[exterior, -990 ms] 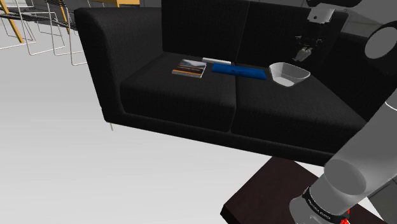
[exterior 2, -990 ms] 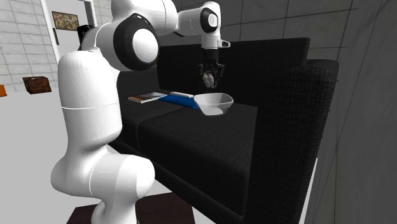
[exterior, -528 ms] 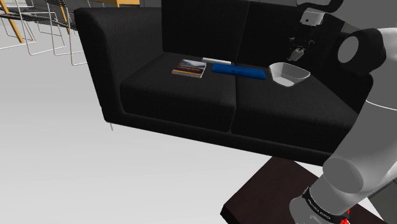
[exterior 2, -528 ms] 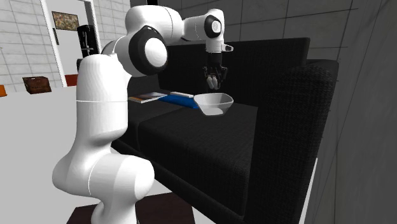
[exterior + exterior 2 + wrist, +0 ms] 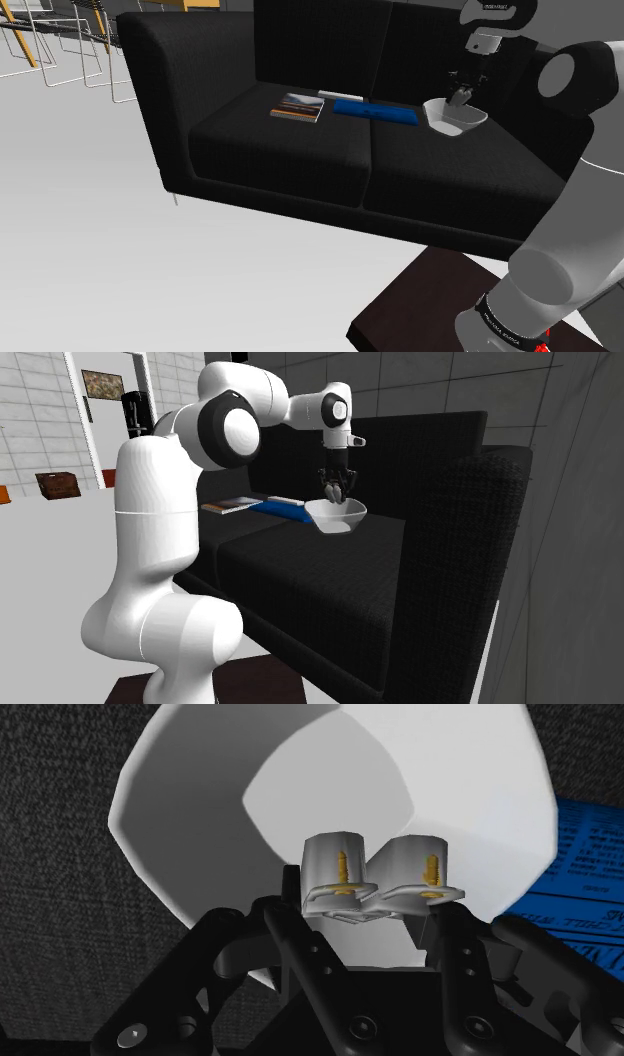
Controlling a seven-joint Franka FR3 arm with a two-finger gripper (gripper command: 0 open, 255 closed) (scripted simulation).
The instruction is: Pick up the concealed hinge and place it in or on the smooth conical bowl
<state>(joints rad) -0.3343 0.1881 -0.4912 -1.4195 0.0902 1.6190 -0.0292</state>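
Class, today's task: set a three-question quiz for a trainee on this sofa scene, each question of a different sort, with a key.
1. True or false: the gripper is shut on the hinge.
2. The hinge is held over: A) the white bowl; B) the blue book; C) the floor.
3. Fill the gap: the white bowl sits on a black ____.

Key: 1 true; 2 A; 3 sofa.
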